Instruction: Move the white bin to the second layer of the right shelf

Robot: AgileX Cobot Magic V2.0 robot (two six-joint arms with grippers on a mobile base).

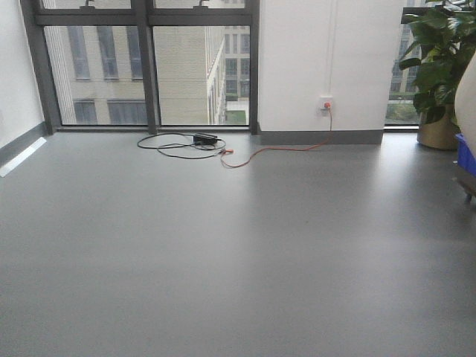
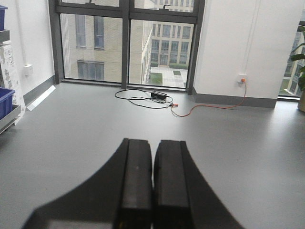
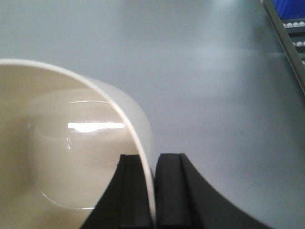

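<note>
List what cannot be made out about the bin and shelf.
Right wrist view: the cream-white glossy plastic bin, in the right gripper, is cut by the left and bottom edges.
Same view: the steel roller shelf is cropped at the right edge; its layer is unclear.
Front view: the white bin is cropped at the right edge.

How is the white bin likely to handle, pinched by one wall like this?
The white bin is probably light: it looks empty and thin-walled. Its glossy plastic may slip or pivot, since the right gripper pinches just one wall. That wall could flex slightly.
</note>
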